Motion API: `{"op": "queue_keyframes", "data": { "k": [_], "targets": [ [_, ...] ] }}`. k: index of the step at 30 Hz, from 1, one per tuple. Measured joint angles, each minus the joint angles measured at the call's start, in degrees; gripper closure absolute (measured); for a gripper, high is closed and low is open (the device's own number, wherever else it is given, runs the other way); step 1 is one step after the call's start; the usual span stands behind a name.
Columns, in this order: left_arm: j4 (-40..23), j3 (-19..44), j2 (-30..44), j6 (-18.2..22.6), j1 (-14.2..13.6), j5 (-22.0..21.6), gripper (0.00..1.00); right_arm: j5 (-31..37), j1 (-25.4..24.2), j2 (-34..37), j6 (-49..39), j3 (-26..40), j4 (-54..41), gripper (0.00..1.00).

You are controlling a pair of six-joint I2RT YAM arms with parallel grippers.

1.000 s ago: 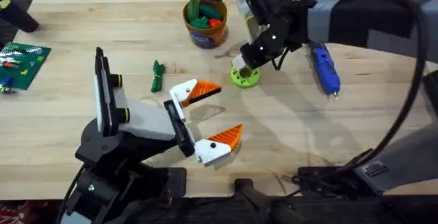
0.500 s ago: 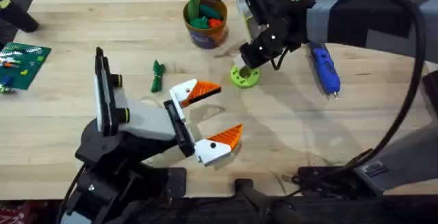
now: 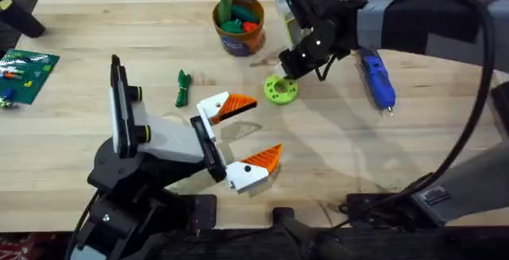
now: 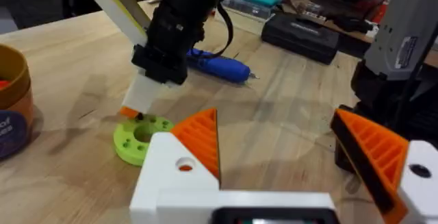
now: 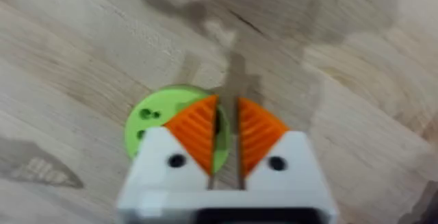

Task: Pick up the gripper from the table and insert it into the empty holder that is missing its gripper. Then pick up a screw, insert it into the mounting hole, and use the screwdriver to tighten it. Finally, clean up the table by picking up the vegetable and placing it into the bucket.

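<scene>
The right gripper (image 5: 224,138), pads nearly closed, perhaps pinching a screw, hovers over the green disc (image 3: 281,89) near the desk's middle to seat it. The left gripper (image 3: 246,133) waits spread wide; the screwdriver (image 3: 377,79) lies toward the right edge.

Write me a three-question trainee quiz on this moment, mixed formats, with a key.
1. True or false: the left gripper is open.
2. What lies closest beside the right gripper: A) the green disc, B) the screwdriver, C) the vegetable?
3. Fill in: the bucket holds green and ____ toy pieces.

Key: 1 true; 2 A; 3 orange.
</scene>
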Motion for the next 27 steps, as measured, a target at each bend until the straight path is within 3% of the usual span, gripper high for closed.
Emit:
{"op": "queue_keyframes", "data": {
  "k": [2,6,27],
  "targets": [
    [0.00,0.00,-0.02,0.00,0.00,0.00,0.019,-0.04,0.00,0.00,-0.07,0.00,-0.04,0.602],
    [0.00,0.00,0.00,0.00,0.00,0.00,0.019,-0.09,0.02,0.00,-0.02,0.00,-0.13,0.409],
    [0.00,0.00,0.00,0.00,0.00,0.00,0.019,-0.24,0.02,0.00,-0.02,4.00,-7.32,0.410]
  ]
}}
